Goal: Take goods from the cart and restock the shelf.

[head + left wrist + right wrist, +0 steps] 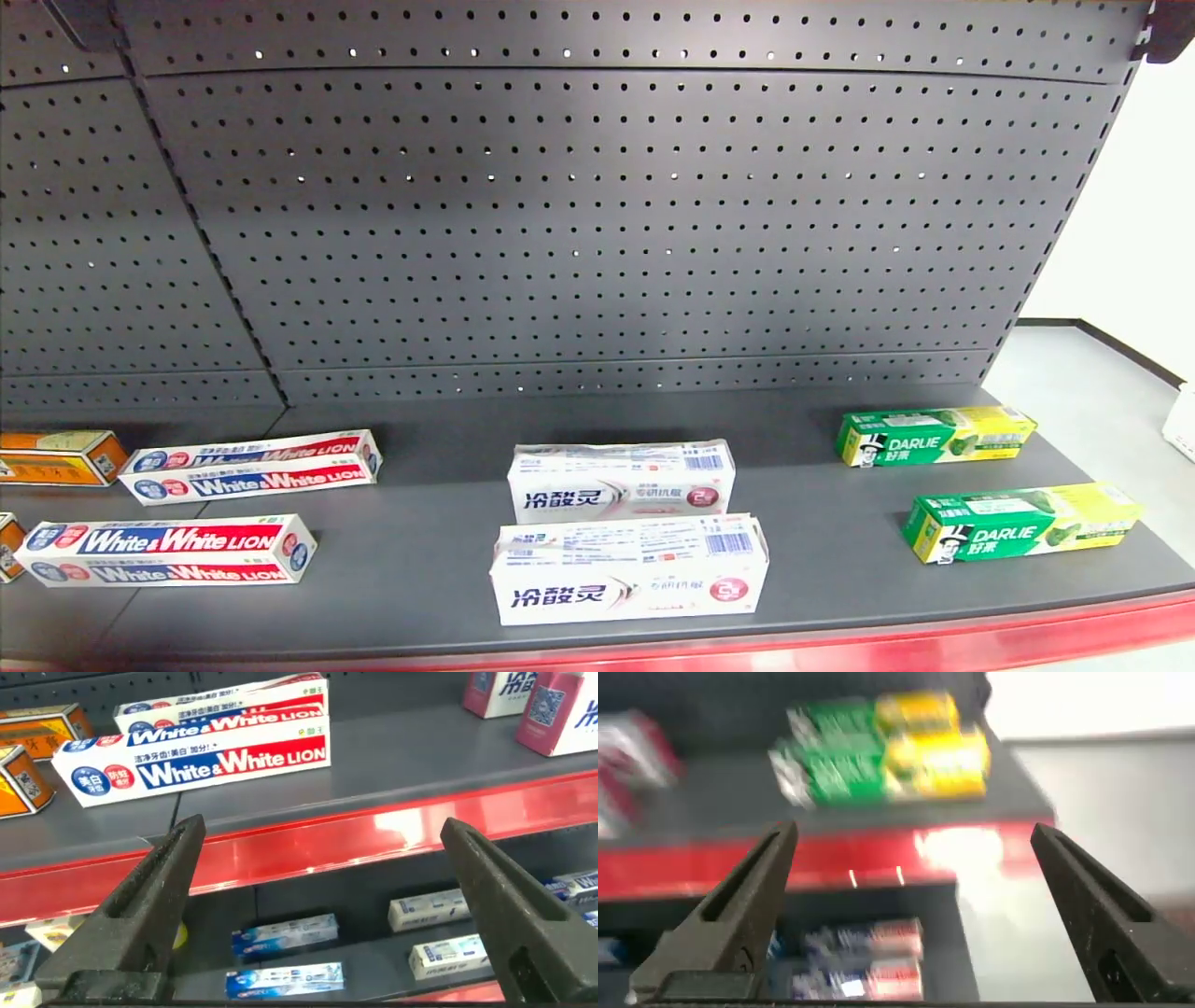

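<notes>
The grey shelf (420, 560) carries rows of toothpaste boxes: two white-red-blue ones (168, 551) on the left, two white ones (630, 567) in the middle, two green-yellow ones (1022, 521) on the right. My left gripper (322, 829) stands open and holds nothing, just in front of the shelf's red edge (308, 826), facing the white-red-blue boxes (192, 765). My right gripper (913, 833) is also open with nothing in it, low before the red edge (878, 854), with the green-yellow boxes (887, 751) beyond it.
Orange boxes (61, 457) lie at the shelf's far left. A perforated back panel (597, 233) rises behind the shelf. Below the red edge, a lower shelf holds more boxes (285, 935) (859, 957). Light floor (1102, 401) lies to the right.
</notes>
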`<state>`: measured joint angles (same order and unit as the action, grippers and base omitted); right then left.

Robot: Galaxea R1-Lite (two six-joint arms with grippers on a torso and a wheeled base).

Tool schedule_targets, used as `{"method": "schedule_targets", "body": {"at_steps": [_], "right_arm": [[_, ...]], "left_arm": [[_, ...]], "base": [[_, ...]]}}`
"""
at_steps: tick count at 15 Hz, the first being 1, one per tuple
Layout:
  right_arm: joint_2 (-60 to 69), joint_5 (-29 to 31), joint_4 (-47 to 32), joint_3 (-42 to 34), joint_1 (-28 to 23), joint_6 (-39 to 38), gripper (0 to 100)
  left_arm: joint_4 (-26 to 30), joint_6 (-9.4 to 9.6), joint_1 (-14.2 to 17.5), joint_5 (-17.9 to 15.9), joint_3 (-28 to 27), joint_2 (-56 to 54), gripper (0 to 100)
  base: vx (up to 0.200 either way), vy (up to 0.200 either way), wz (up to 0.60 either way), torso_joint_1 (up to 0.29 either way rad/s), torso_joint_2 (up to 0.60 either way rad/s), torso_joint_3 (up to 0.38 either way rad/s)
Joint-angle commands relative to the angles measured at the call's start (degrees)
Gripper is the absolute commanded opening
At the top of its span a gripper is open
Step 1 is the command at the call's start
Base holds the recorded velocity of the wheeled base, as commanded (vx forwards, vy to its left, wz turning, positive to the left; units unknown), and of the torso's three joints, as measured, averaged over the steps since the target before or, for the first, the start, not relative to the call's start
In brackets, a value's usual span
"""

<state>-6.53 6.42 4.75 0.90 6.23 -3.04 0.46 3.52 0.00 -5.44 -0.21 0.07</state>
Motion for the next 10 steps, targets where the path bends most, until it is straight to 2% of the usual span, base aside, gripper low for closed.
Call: {"method": "schedule_targets", "body": {"at_steps": [1, 4, 7, 10], "right_arm": [[1.7, -2.91, -0.71, -0.81, 0.01, 0.31, 100], [1.88, -5.02, -2.64, -0.2, -3.15, 0.49, 100], [6.53, -7.22, -2.29, -0.37, -6.23, 0.57, 100], [6.53, -3.96, -0.89, -0.81, -6.32, -1.1, 100]], "left_arm": [[-0.02, -0.18, 0.0, -0.1, 0.03, -0.07, 100], [-0.02, -0.1, 0.0, 1.22, 0.03, -0.07, 100], [0.42, -0.89, 0.0, 1.22, -0.14, -0.07, 100], [0.06, -0.8, 0.0, 1.57, 0.03, -0.07, 100]], "base": [[0.0, 0.0, 0.0, 0.0, 0.0, 0.0], [0.0, 0.0, 0.0, 0.0, 0.0, 0.0], [0.0, 0.0, 0.0, 0.0, 0.0, 0.0], [0.0, 0.0, 0.0, 0.0, 0.0, 0.0]]}}
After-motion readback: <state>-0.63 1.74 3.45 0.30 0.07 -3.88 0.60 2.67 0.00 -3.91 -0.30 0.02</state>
